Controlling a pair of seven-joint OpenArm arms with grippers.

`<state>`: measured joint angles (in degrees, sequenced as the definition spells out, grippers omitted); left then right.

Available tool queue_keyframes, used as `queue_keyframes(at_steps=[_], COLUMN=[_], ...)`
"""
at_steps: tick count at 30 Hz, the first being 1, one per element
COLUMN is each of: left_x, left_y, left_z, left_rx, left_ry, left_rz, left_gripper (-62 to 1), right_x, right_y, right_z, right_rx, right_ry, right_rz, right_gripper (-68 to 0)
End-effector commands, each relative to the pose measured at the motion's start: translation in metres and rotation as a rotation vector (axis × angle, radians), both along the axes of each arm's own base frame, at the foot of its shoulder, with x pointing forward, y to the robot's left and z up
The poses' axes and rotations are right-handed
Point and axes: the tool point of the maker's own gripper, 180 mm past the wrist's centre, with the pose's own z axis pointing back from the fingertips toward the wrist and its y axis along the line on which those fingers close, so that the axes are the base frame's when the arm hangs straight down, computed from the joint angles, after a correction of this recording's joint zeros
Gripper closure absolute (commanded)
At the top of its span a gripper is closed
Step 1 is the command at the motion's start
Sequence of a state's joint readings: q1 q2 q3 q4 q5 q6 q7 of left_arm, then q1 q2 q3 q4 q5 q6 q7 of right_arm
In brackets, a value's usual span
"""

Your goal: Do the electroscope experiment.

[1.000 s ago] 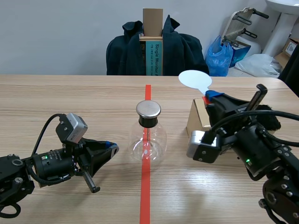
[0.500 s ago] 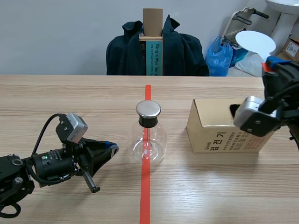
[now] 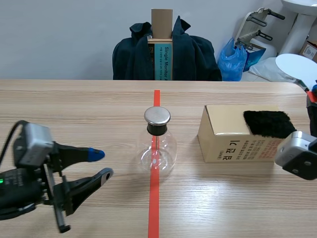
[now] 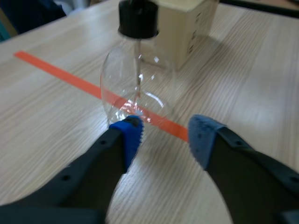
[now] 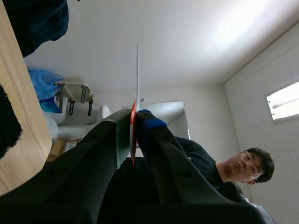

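Electroscope point(image 3: 157, 144) untouched. Right gripper point(image 5: 134, 122), clamped on white disc point(image 3: 296, 65), lifted well right of it; left gripper point(image 4: 164, 135) partly open, empty, near its left. Disc presumably charged.

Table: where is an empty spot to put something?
Bare table lies behind the flask, toward the jacket, and in front of the box. It is tight between the left gripper and the flask; black fur sits on the box.

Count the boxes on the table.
1: the tan cardboard box stands right of the glass flask, with black fur lying on its top. None seems hidden.
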<state>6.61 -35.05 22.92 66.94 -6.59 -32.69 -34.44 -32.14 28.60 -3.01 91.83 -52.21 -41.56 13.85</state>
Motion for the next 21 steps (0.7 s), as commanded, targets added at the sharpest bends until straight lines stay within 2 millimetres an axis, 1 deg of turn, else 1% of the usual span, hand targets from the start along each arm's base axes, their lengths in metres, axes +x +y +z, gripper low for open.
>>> queue_keyframes(at_steps=[1,3,5,6,10,14,21], left_x=[-0.006,-0.019,-0.031,-0.035,-0.044,-0.054,-0.052], left_y=[0.009,0.014,0.018,0.020,0.032,0.040,0.048], left_z=[0.023,0.042,0.054,0.059,0.071,0.071,0.070], left_rx=[-0.043,-0.064,-0.060,-0.055,-0.025,-0.002,0.025], left_ry=[-0.035,-0.051,-0.065,-0.073,-0.102,-0.090,-0.090], left_rz=[0.012,0.013,0.019,0.030,0.089,0.116,0.132], left_gripper=[-40.1,-51.2,-61.1,-62.3,-62.3,-62.3,-62.3], right_x=[0.000,-0.002,-0.004,-0.004,-0.002,-0.003,-0.003], right_y=[-0.004,-0.007,-0.008,-0.009,-0.013,-0.014,-0.015], right_z=[0.014,0.013,0.012,0.012,0.017,0.018,0.018], right_rx=[-0.009,-0.012,-0.015,-0.015,0.018,0.024,0.029], right_ry=[-0.052,-0.049,-0.045,-0.045,-0.065,-0.070,-0.070], right_rz=[-0.005,-0.011,-0.016,-0.017,-0.035,-0.037,-0.041], right_gripper=[-0.7,-0.7,-0.7,-0.7,-0.7,-0.7,-0.7])
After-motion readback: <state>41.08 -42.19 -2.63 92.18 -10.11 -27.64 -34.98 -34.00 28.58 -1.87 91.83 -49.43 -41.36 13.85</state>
